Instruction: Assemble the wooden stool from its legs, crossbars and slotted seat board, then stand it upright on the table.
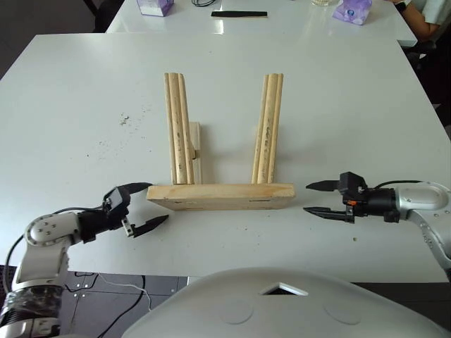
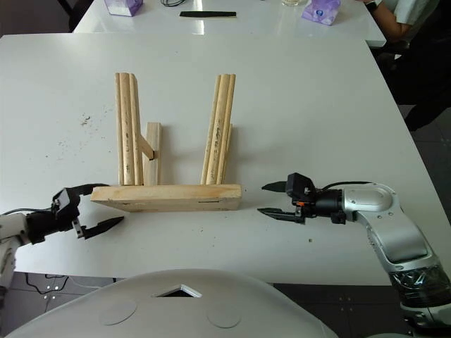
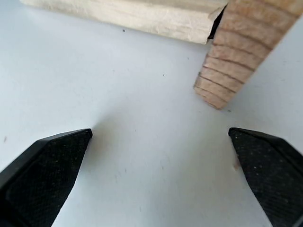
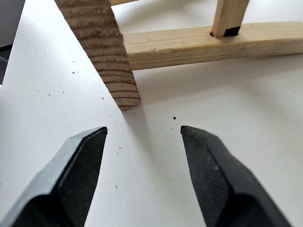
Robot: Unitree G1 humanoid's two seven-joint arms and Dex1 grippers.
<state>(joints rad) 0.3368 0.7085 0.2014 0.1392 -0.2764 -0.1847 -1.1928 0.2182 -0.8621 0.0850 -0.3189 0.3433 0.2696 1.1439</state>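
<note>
We count one flat pale-wood seat board (image 1: 220,196), with two rounded leg clusters (image 1: 179,130) at its 12 o'clock. Left gripper (image 3: 160,132) at 9, right gripper (image 1: 306,198) at 3, both spread wide.

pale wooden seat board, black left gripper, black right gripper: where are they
pale wooden seat board (image 1: 222,195), left eye view, near edge.
black left gripper (image 3: 160,131), left wrist view, between fingertips.
black right gripper (image 1: 306,198), left eye view, between fingertips.

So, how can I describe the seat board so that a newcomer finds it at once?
On the white table lies a wooden stool on its side. Its seat board is the plank at the near end, between the left gripper and the right gripper. Unlike the paired legs pointing away, it runs crosswise.
</note>
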